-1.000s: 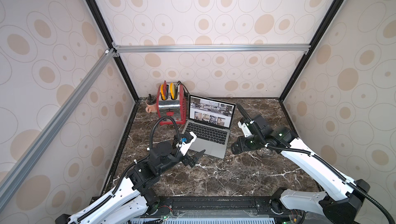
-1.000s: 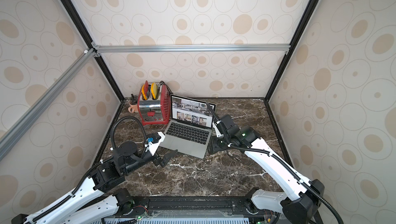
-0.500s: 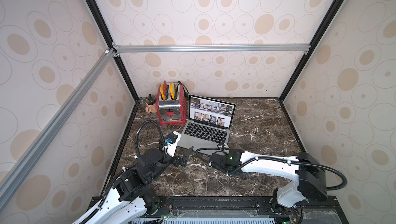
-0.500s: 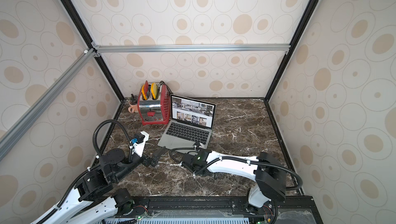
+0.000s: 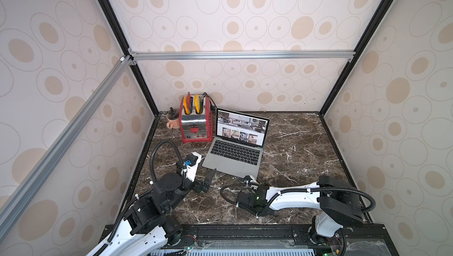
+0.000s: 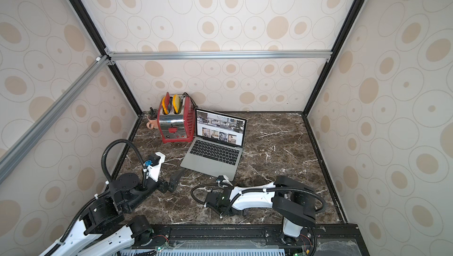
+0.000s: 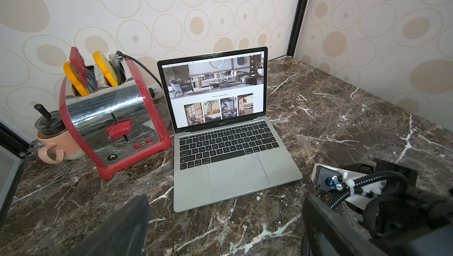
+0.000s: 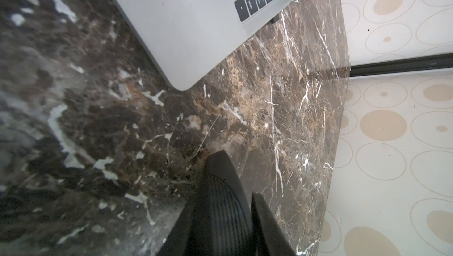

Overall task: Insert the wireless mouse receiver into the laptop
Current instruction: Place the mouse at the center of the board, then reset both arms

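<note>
The laptop [image 5: 235, 154] [image 6: 213, 154] stands open on the marble table, its screen showing a white page of interior photos. A small black stub, which looks like the wireless mouse receiver [image 8: 274, 19] [image 7: 274, 127], sticks out of its right side near the hinge. My left gripper [image 5: 208, 181] [image 6: 174, 181] [image 7: 225, 200] hangs open just off the laptop's front-left corner, with nothing between its fingers. My right gripper [image 8: 239, 175] is low over bare marble, apart from the laptop's front-right corner [image 8: 182, 85]. Its fingers stand a narrow gap apart with nothing between them. In both top views only its wrist [image 5: 252, 196] shows.
A red and chrome toaster [image 5: 195, 124] [image 7: 112, 120] stands left of the laptop at the back. A pink mug [image 5: 172, 122] [image 7: 54, 147] sits beside it in the corner. Patterned walls close the table on three sides. My right arm [image 5: 294, 192] lies folded along the front.
My right arm has left the laptop's right side and folded down low at the front of the table. My left arm has drawn back a little towards the front left, still open.
</note>
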Available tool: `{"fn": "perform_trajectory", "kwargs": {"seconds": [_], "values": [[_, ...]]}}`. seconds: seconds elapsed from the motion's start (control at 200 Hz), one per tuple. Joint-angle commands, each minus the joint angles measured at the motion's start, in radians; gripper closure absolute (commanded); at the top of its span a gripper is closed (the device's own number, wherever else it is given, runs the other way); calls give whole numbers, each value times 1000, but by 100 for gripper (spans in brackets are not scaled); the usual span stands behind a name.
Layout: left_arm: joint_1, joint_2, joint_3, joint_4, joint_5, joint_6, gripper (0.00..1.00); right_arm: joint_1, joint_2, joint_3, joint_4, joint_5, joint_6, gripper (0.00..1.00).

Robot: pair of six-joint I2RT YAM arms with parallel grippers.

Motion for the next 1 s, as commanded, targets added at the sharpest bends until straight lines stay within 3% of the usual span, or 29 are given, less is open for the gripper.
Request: {"fn": "perform_trajectory", "kwargs": {"seconds": [0.0,0.05,0.24,0.471,0.636,0.716,0.746,0.786,0.831,0.901,0.996], "values": [[3,9,41,-12,-22,-10,1,41,36,-8,61,-113,60,70],[2,17,48,-11,-24,-1,1,56,40,-4,63,-127,63,58],[3,58,77,-1,-27,22,1,86,47,-12,101,-180,51,39],[3,84,86,8,-37,41,1,115,-5,-16,143,-246,-1,29],[3,71,48,10,-130,59,1,121,-158,-10,185,-298,-82,22],[3,66,29,10,-254,61,1,119,-247,-15,209,-223,-119,14],[3,70,12,22,-281,83,1,119,-272,-14,199,-136,-95,13],[5,76,-27,65,-315,128,1,114,-299,-12,169,-5,-79,1],[11,103,-99,184,-409,172,2,94,-329,-35,234,99,-177,0],[104,173,-213,391,-439,251,6,-34,-404,-100,392,92,-363,0],[390,290,-273,497,-196,183,6,-313,-523,-233,604,-45,-542,0]]}}
